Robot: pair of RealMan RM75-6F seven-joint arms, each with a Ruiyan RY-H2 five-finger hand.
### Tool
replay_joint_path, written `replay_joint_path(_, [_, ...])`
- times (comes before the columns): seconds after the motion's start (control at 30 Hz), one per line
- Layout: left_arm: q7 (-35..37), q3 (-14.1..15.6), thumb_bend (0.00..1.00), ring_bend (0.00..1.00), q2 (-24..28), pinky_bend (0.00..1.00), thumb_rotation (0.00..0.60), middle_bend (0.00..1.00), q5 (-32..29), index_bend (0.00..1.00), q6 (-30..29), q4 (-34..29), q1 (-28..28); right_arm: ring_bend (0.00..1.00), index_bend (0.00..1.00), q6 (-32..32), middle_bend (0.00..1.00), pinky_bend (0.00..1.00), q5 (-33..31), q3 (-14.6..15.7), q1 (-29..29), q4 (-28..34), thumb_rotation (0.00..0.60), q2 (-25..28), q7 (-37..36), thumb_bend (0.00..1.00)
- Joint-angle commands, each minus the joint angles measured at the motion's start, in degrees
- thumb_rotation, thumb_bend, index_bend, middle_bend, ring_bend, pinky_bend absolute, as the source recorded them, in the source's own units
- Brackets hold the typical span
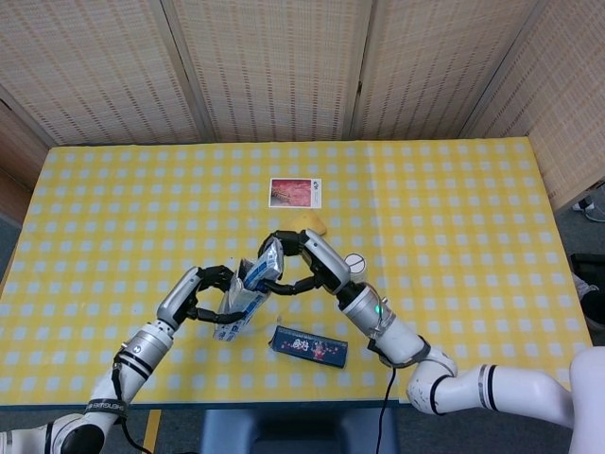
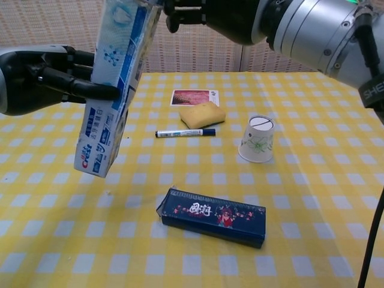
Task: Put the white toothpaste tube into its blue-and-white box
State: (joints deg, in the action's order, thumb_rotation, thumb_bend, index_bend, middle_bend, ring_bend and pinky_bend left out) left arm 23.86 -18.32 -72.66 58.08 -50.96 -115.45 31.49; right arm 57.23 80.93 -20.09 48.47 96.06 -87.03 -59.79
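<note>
Your left hand [image 2: 45, 78] has its fingers wrapped around the blue-and-white box [image 2: 111, 90] and holds it up in the air, tilted, well above the yellow checked table [image 2: 312, 156]. Your right hand [image 2: 210, 15] is at the top end of the box, fingers curled there — you can't see the white toothpaste tube clearly in either view, so it's hard to tell if that hand is holding it or how far in it is. Below the box lies a dark blue case with pictures [image 2: 215, 216]. Further back are a pen [image 2: 185, 132], a yellow sponge [image 2: 202, 114], a paper cup [image 2: 258, 139] and a small card [image 2: 193, 97].
</note>
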Motion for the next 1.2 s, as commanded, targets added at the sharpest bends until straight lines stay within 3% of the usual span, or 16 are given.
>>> replay_joint_path(0.03, [0.0, 0.3, 0.2, 0.52, 0.1, 0.42, 0.6, 0.65, 0.3, 0.66, -0.2, 0.0, -0.1, 0.49, 0.51, 0.2, 0.4, 0.45, 0.8, 0.6, -0.1, -0.2, 0.6, 0.2, 0.5, 0.36])
replay_joint_path(0.17, [0.9, 0.1, 0.2, 0.51, 0.1, 0.42, 0.6, 0.65, 0.3, 0.66, 0.1, 0.3, 0.1, 0.34, 0.15, 0.2, 0.2, 0.3, 0.6, 0.8, -0.1, -0.2, 0.6, 0.2, 1.8, 0.36])
replay_joint_path(0.27, [1.5, 0.0, 0.2, 0.51, 0.3, 0.42, 0.6, 0.65, 0.6, 0.66, 0.3, 0.4, 0.1, 0.26, 0.01, -0.1, 0.09, 0.23, 0.2, 1.0, -0.1, 0.1, 0.6, 0.4, 3.0, 0.36])
replay_joint_path(0.37, [2.0, 0.1, 0.2, 0.51, 0.6, 0.42, 0.6, 0.65, 1.1, 0.66, 0.3, 0.4, 0.0, 0.21, 0.0, 0.1, 0.04, 0.2, -0.1, 0.8, -0.4, 0.8, 0.6, 0.9, 2.5, 0.36])
replay_joint_path(0.7, [1.8, 1.2, 0.2, 0.51, 0.9, 0.42, 0.6, 0.65, 4.0, 0.66, -1.2, 1.3, -0.7, 0.19, 0.0, 2.7, 0.03, 0.19, 2.3, 1.1, -2.7, 2.5, 0.6, 5.2, 1.3, 0.36])
replay_joint_path(0.97, [-10.6, 5.4, 0.2, 0.52, -0.1, 0.42, 0.6, 0.65, 4.4, 0.66, -6.2, 7.6, -1.1, 0.17, 0.0, 7.9, 0.03, 0.19, 6.0, 4.6, -8.1, 4.5, 0.6, 13.3, 11.1, 0.36])
replay_joint_path(1.2, [-20.6, 7.4, 0.2, 0.53, -4.0, 0.44, 0.6, 0.66, 5.9, 0.68, -12.0, 14.8, -1.4, 0.15, 0.0, 11.6, 0.03, 0.19, 10.2, 9.1, -12.9, 6.2, 0.6, 19.8, 11.5, 0.36])
